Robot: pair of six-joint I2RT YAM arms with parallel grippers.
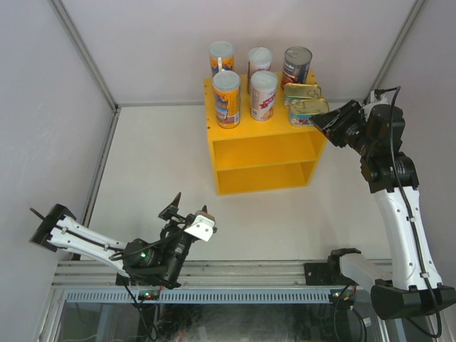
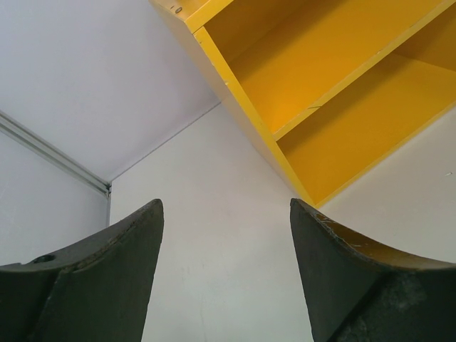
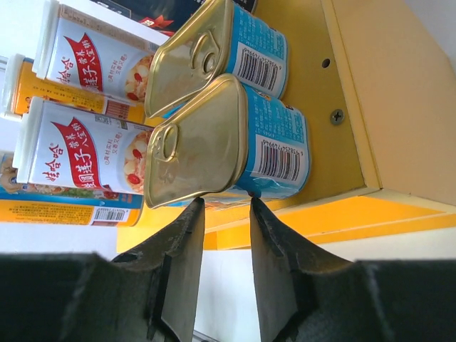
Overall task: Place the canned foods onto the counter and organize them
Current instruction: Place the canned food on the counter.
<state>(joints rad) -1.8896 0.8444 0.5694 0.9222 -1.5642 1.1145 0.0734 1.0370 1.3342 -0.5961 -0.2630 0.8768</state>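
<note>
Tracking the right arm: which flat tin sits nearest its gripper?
The front tin, at the front right corner of the counter by the right gripper; the other tin sits behind it.

Above-left of the right pincer (image 3: 224, 206), 桂圆莲子 is printed on the white-pink cans (image 3: 85, 157), and barcodes (image 3: 274, 162), digits illegible, are borne by the blue tins (image 3: 214, 135) above it.

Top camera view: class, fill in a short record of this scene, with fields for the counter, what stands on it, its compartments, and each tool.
counter: yellow open-fronted box, one inner shelf
top, left: two orange-blue tubes, one behind the other
top, middle: two white-pink tubes, likewise
top, right: steel can at the back, two flat tins before it
compartments: nothing visible inside
right tool: partly open, tips at the front tin; contact unclear
left tool: open, empty, apart from the counter
</note>
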